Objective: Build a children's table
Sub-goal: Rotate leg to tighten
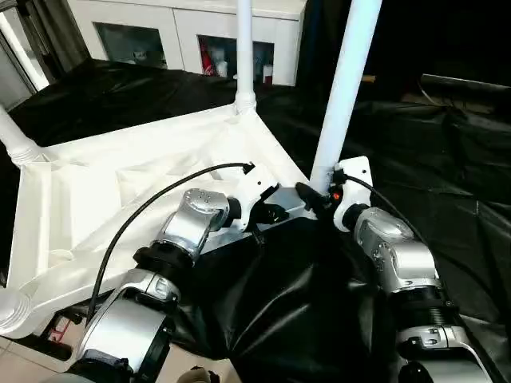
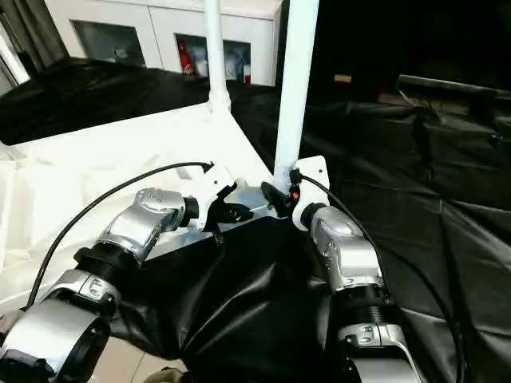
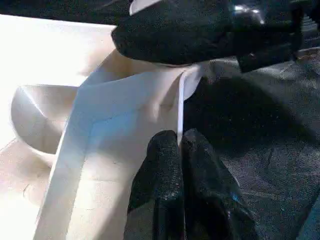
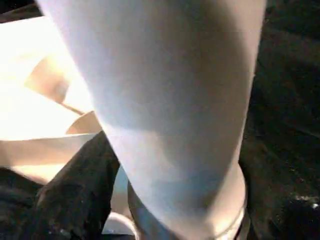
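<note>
Head views: the white table top (image 1: 120,207) lies underside up on black sheeting (image 1: 415,152); beside its near corner, the right gripper (image 1: 313,196) stands open around an upright leg (image 1: 345,88). Left wrist view: the left gripper (image 3: 179,150), fingers pressed shut, touches the top's rim. Right wrist view: the leg seated in its socket (image 4: 190,220).

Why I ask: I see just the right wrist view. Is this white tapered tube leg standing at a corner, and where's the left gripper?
Observer: The white tapered tube leg rises from the near corner of the white plastic ribbed table top.
Operator: The left gripper?
Observer: The left gripper is shut, tips at the top's rim beside that corner.
Operator: Other legs?
Observer: A second white leg stands in the far corner socket.
</note>
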Available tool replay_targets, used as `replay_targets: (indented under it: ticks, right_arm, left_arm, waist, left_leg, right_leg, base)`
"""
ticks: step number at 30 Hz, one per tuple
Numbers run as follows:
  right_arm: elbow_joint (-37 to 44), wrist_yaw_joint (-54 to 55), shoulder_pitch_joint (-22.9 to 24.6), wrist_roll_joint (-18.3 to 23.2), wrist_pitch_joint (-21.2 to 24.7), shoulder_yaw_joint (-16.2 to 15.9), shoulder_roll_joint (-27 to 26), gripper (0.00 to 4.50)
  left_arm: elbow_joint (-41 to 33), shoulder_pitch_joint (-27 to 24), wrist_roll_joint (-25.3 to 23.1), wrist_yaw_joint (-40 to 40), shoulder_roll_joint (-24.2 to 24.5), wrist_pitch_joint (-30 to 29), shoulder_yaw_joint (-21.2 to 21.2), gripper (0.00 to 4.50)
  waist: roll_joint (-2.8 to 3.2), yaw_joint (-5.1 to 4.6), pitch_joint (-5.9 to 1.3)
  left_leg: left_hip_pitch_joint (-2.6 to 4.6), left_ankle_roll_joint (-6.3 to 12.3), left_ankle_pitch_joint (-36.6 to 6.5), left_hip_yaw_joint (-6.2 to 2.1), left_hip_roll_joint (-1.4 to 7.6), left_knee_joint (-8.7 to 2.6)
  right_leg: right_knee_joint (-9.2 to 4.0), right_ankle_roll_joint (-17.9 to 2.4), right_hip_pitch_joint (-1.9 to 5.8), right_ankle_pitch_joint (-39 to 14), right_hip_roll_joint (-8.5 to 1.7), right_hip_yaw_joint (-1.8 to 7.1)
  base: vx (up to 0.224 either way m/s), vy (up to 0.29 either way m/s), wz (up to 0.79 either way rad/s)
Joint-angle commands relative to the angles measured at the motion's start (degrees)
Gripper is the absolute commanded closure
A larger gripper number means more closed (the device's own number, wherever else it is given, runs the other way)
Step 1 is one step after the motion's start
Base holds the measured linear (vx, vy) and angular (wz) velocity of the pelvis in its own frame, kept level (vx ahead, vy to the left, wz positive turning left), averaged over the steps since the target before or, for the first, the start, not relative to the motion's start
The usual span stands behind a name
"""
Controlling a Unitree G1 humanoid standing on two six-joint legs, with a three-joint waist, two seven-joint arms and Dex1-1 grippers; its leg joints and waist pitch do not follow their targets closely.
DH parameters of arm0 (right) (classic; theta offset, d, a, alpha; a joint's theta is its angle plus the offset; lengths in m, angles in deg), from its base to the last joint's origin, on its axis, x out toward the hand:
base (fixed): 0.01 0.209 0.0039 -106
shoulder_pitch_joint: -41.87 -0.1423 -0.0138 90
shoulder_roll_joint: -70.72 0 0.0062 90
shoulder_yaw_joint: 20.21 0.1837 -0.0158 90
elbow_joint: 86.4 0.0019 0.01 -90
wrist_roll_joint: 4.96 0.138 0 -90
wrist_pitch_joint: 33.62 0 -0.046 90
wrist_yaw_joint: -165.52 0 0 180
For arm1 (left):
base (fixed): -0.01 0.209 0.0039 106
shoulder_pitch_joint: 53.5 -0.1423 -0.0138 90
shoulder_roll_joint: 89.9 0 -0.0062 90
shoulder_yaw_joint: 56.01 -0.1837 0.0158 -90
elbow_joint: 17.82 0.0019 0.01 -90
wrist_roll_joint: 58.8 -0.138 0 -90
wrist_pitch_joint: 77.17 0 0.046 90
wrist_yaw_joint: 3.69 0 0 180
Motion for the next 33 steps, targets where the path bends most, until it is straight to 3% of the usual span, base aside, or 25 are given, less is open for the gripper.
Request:
replay_targets:
  ticks: [1,5,9,11,15,18,19,26,30,33]
  right_arm:
    - [3.09,-13.75,1.58,3.11,1.34,-9.61,-0.1,0.71]
    - [6.47,-22.23,3.06,3.42,0.66,-12.54,5.57,0.71]
    - [8.94,-28.3,4.09,4.25,0.96,-13.93,9.83,0.71]
    - [10.78,-34.25,4.76,4.95,1.26,-14.87,13.54,0.71]
    - [11.95,-37.8,5.12,5.48,1.45,-15.44,15.4,0.94]
    - [12.37,-38.64,5.23,5.7,1.82,-15.86,15.7,1.04]
    - [12.52,-38.77,5.33,5.66,1.88,-16.15,15.7,1.3]
    - [13.79,-39.17,6.2,6.21,2.97,-17.46,15.02,1.76]
    - [11.65,-32.67,6.42,5.32,3.19,-15.78,10.91,1.83]
    - [6.69,-21.87,4.81,3.51,3.12,-12.54,5.95,1.83]
  left_arm:
    - [-3.18,0.74,2.37,3.91,-1.71,2.88,-1.9,4.5]
    - [-5.31,-0.66,2.95,8.88,0.23,3.57,-3.13,4.5]
    - [-7.52,-2.15,3.89,13.9,2.1,4.26,-4.08,4.5]
    - [-10.48,-3.91,5.25,20.14,4.46,4.49,-5.15,4.5]
    - [-11.93,-4.83,5.57,23.94,6.34,4.24,-5.85,4.5]
    - [-12.58,-5.19,5.48,25.37,7.2,3.65,-6.13,4.5]
    - [-12.75,-5.29,5.49,25.61,7.37,3.58,-6.15,4.5]
    - [-13.17,-5.6,5.17,24.17,7.56,3.39,-6.11,4.5]
    - [-10.84,-4.33,4.22,18.97,5.56,2.72,-4.63,4.5]
    - [-7.76,-2.31,3.55,13.25,3.26,2.15,-3.07,4.5]
  waist:
    - [-0.71,0.19,-4.69]
    - [-0.74,0.18,-4.68]
    - [-0.81,0.44,-4.44]
    - [-0.74,0.64,-4.47]
    - [-0.64,1.06,-4.4]
    - [-0.59,1.5,-4.42]
    - [-0.56,1.54,-4.43]
    - [-0.65,1.55,-4.45]
    - [-0.73,1.27,-4.15]
    - [-0.6,0.95,-4.0]
  left_leg:
    - [0.3,5.32,-7.89,-0.48,1.88,-3.45]
    - [0.25,5.87,-7.86,-0.49,2.07,-3.4]
    - [0.31,5.47,-9.54,-0.53,2.25,-3.48]
    - [0.46,5.6,-9.65,-0.48,2.4,-3.48]
    - [0.49,5.67,-9.99,-0.44,2.53,-3.54]
    - [0.66,4.84,-10.09,-0.48,2.57,-3.6]
    - [0.68,4.61,-10.08,-0.49,2.58,-3.6]
    - [0.51,4.54,-9.43,-0.51,2.44,-3.59]
    - [0.56,3.48,-11.31,-0.6,2.26,-3.77]
    - [0.84,1.99,-12.98,-0.76,2.09,-3.92]
  right_leg:
    - [-4.07,-12.91,3.66,-10.55,-4.22,3.15]
    - [-3.93,-13.39,3.66,-10.21,-4.19,3.1]
    - [-4.28,-12.72,3.56,-14.06,-4.27,3.08]
    - [-4.22,-12.84,3.44,-14.1,-4.16,3.07]
    - [-4.15,-13.09,3.17,-14.08,-4.19,3.12]
    - [-4.22,-12.86,3.09,-15.18,-4.29,3.17]
    - [-4.17,-12.92,3.02,-14.8,-4.24,3.16]
    - [-4.11,-12.72,3.14,-14.11,-4.25,3.13]
    - [-4.61,-11.45,3.01,-18.27,-4.33,3.07]
    - [-5.13,-10.03,2.8,-22.55,-4.36,2.98]
  base:
    - [0.0,0.0,0.0]
    - [0.0,0.0,0.0]
    - [0.0,0.0,0.0]
    - [0.0,0.0,0.0]
    - [0.0,0.0,0.0]
    - [0.0,0.0,0.0]
    - [0.0,0.0,0.0]
    - [0.0,0.0,0.0]
    - [0.0,0.0,0.0]
    - [0.0,0.0,0.0]
